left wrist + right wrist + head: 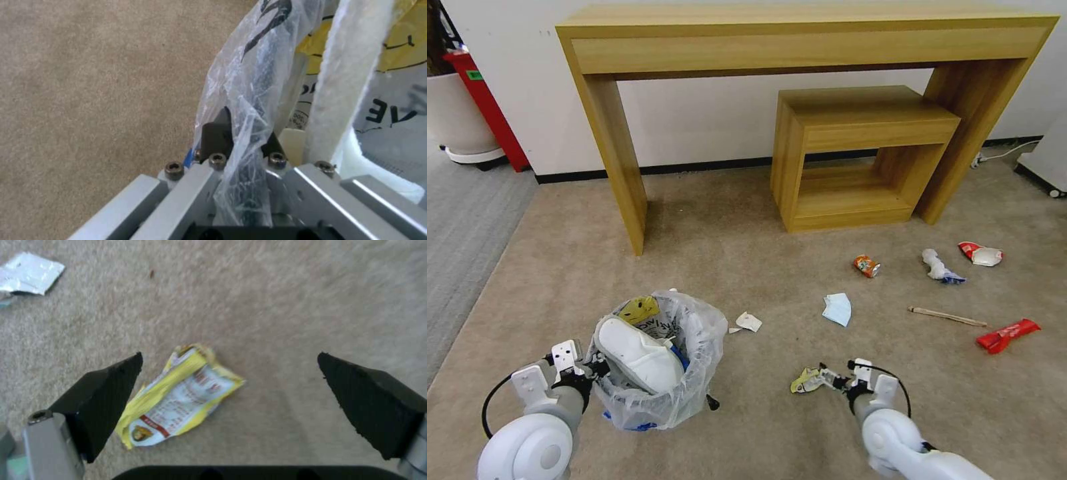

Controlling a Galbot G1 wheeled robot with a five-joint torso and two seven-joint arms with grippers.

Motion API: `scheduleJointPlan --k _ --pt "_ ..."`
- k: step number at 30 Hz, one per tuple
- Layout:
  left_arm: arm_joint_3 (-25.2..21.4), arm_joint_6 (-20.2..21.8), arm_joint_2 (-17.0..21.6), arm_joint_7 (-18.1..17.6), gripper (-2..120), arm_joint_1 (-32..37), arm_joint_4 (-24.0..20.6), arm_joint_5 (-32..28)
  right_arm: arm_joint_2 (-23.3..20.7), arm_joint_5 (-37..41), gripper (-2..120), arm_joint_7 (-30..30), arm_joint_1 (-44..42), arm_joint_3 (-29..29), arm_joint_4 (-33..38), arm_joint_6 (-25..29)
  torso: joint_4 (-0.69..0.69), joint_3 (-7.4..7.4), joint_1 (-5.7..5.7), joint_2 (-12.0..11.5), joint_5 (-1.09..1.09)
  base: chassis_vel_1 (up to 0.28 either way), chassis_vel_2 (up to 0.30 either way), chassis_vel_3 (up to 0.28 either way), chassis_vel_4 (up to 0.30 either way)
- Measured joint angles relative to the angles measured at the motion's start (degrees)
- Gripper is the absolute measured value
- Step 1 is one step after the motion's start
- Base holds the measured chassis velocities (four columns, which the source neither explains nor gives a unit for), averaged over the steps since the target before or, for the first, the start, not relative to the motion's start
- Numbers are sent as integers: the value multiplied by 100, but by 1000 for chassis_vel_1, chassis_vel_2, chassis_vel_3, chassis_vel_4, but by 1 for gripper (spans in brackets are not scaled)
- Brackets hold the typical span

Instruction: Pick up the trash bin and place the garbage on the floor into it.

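Note:
The trash bin (697, 373), lined with a crinkly clear bag, is at the lower left of the head view. A white slipper (637, 357) and a yellow wrapper (639, 309) sit inside it. My left gripper (595, 369) is shut on the bin's near rim; in the left wrist view the left gripper (245, 133) pinches the rim and bag (249, 83) beside the slipper (347, 83). My right gripper (832, 379) hangs open just above the carpet. A crumpled yellow wrapper (178, 396) lies between its fingers, close to one fingertip (111, 386), untouched.
More garbage lies on the carpet to the right: a white scrap (749, 321), blue mask (838, 309), crushed can (866, 265), crumpled paper (938, 265), red-white wrapper (982, 254), wooden stick (947, 316) and red wrapper (1008, 335). A wooden console table (800, 40) and low stool (854, 153) stand behind.

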Motion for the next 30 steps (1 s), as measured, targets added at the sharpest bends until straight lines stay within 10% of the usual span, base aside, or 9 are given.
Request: scheduleJointPlan --k 30 --pt "56 -64 6 -6 0 -138 145 -33 739 -333 77 27 589 -781 -836 157 0 0 0 0 1 0 0 0 0"
